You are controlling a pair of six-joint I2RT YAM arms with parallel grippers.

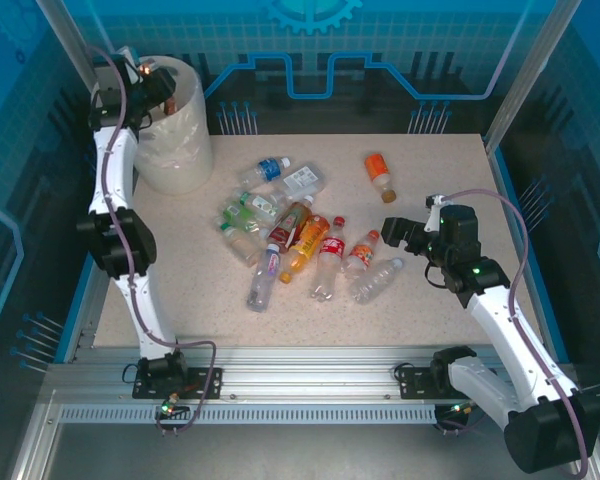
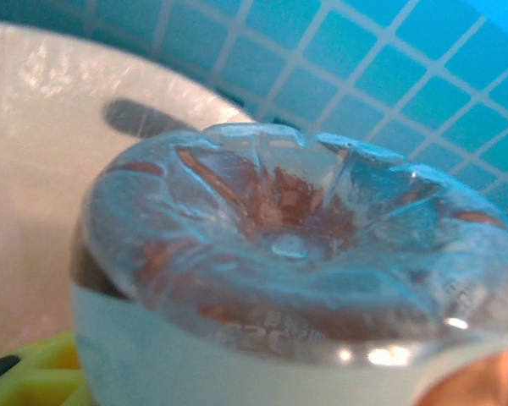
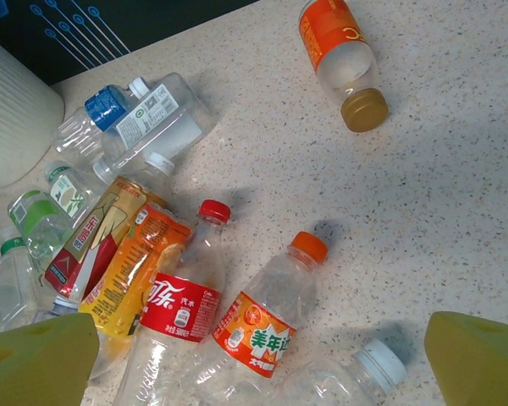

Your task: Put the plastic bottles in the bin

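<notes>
Top external: the left pincer (image 1: 150, 80) hangs over the bin (image 1: 180, 165), seemingly to drop its load. The plastic bottles (image 1: 300, 245) litter the tabletop (image 1: 440, 170). Left wrist: it grips a brown-tinted bottle (image 2: 296, 245). Right wrist: the right pincer (image 3: 258, 364) gapes wide above the pile, likely to pick.

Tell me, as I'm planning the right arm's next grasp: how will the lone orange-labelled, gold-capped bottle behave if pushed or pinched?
The orange-labelled bottle lies on its side on the flat table, nothing beside it, so a push would probably roll it. Its unlabelled section looks empty, so it is likely light. Thin plastic may dent when pinched.
</notes>
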